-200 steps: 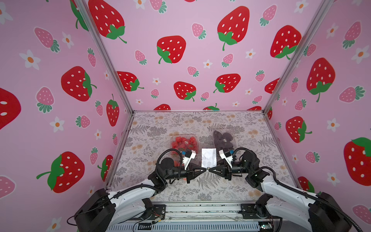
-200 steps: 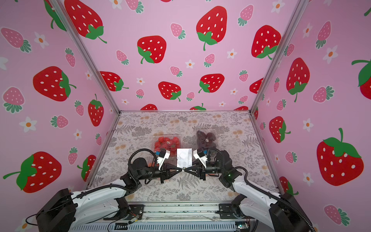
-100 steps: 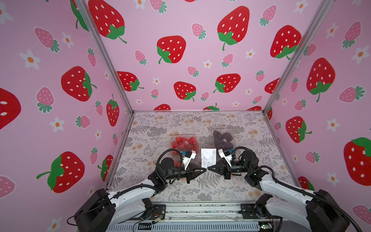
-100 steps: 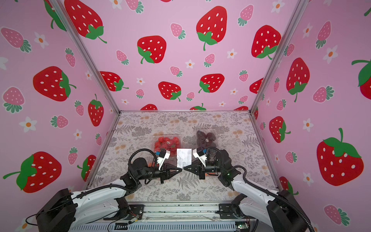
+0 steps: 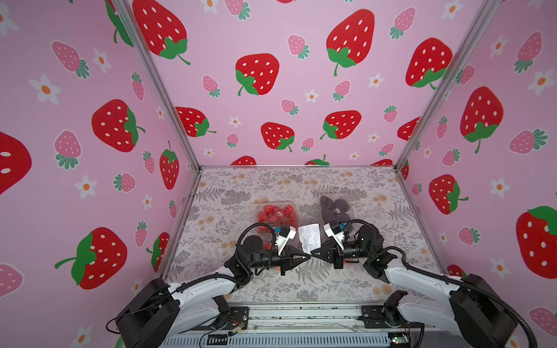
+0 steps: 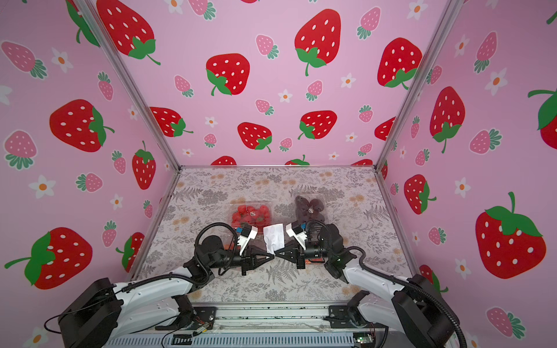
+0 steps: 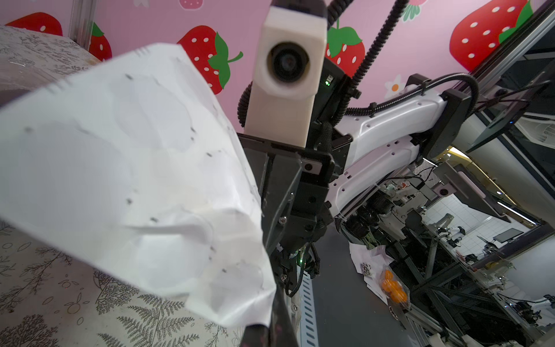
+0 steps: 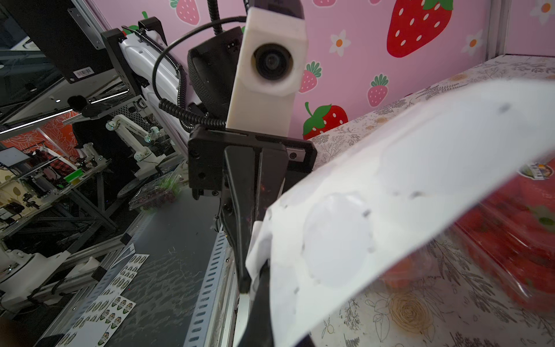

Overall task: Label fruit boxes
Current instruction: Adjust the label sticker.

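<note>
Two fruit boxes show in both top views: a clear clamshell of red strawberries (image 5: pixel 276 214) (image 6: pixel 250 214) and one of dark purple fruits (image 5: pixel 336 208) (image 6: pixel 310 208). Between them a white sticker sheet (image 5: pixel 309 236) (image 6: pixel 274 236) is held off the table by its near corner. My left gripper (image 5: pixel 307 257) (image 7: pixel 264 333) and right gripper (image 5: pixel 314 254) (image 8: pixel 261 315) meet tip to tip there, both shut on the sheet. The sheet (image 7: pixel 135 168) (image 8: pixel 405 186) fills much of both wrist views. The strawberry box (image 8: pixel 510 240) lies behind it, with a blurred orange fruit (image 8: pixel 399 276) beside it.
Pink strawberry-print walls and metal posts (image 5: pixel 422 120) close off three sides of the floral table (image 5: pixel 241 186). A slotted rail (image 5: pixel 301 313) runs along the front edge. Outside lie printed sticker sheets (image 8: pixel 120 282) and a clamshell of orange fruit (image 7: pixel 395 288).
The right gripper's jaws have closed on the sheet's corner. Both arms have stayed almost where they were, but the sheet is now tilted and crumpled.
</note>
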`<action>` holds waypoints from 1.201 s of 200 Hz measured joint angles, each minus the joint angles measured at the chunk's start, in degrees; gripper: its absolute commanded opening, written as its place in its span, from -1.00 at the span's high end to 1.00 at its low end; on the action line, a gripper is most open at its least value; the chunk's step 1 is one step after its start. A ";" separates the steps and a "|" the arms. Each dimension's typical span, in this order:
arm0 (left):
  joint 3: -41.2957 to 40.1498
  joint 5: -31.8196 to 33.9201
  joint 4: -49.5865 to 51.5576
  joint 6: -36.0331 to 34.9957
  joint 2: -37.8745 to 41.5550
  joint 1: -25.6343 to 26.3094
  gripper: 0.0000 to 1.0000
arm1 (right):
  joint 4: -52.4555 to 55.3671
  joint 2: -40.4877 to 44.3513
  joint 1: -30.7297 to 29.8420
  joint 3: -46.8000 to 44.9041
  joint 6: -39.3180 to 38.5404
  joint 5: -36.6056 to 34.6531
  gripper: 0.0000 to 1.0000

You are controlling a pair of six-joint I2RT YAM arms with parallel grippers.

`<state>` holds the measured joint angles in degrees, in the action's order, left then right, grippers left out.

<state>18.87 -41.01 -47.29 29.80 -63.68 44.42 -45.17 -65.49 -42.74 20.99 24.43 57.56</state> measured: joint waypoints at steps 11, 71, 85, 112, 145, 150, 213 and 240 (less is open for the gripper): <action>0.00 -0.04 -0.15 -0.02 0.00 -0.02 1.00 | -0.46 0.00 0.00 -0.11 0.24 0.02 1.00; -0.22 1.62 0.57 -0.39 1.62 -0.09 1.00 | -0.61 2.19 -0.02 -0.50 0.39 -0.52 1.00; -0.22 2.38 1.31 -0.61 1.88 -0.17 1.00 | -0.61 2.29 -0.07 -0.50 0.37 -0.50 1.00; -0.44 3.65 2.05 -0.68 2.64 -0.17 0.98 | -0.61 2.29 -0.15 -0.50 0.37 -0.44 1.00; -0.74 5.03 3.06 -0.70 3.87 -0.26 0.91 | -0.92 2.27 -0.35 -0.50 0.39 0.15 1.00; -0.74 5.14 3.19 -0.68 3.93 -0.33 0.91 | -1.01 2.23 -0.39 -0.50 0.39 0.26 1.00; -0.74 7.80 5.18 -1.05 4.39 -0.68 0.64 | -1.25 2.08 -0.83 -0.50 0.37 1.70 1.00; -0.74 7.85 5.16 -0.94 4.39 -0.68 0.61 | -1.51 2.08 -1.03 -0.50 0.37 2.03 1.00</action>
<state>18.13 -33.17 -42.13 28.86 -59.29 43.75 -46.68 -63.42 -43.77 20.49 24.80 59.59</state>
